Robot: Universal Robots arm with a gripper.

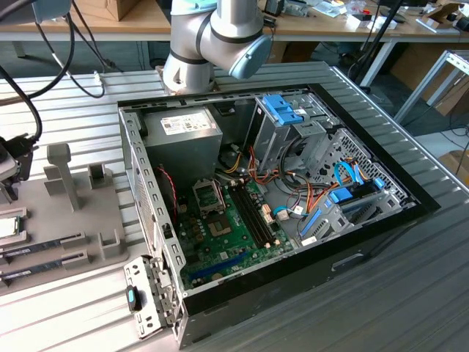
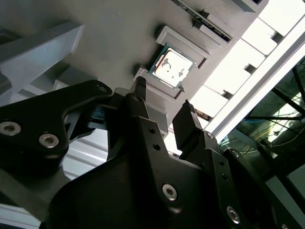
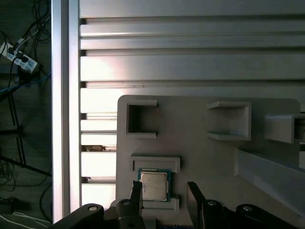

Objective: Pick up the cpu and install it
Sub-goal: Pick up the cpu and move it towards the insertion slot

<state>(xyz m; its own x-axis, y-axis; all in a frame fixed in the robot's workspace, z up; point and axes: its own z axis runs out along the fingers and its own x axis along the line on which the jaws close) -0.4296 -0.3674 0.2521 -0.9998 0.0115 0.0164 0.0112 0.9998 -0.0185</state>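
The cpu [image 3: 154,185], a small square chip with a silver top and green rim, lies flat in a recess of the grey holder plate [image 3: 200,162]. It also shows in the second wrist view [image 2: 172,67] and at the exterior view's left edge [image 1: 9,226]. My gripper [image 3: 165,194] hovers just above it, open, with nothing between its black fingers [image 2: 188,114]. One fingertip stands over the chip's edge, the other beside it. The motherboard's metal-framed socket [image 1: 207,195] sits inside the open computer case [image 1: 366,242].
Two long dark memory sticks [image 1: 40,246] lie on the holder plate beside the cpu. Upright grey posts [image 1: 62,172] rise from that plate. The ribbed metal table [image 1: 410,293] carries both plate and case. The arm's base [image 1: 190,70] stands behind the case.
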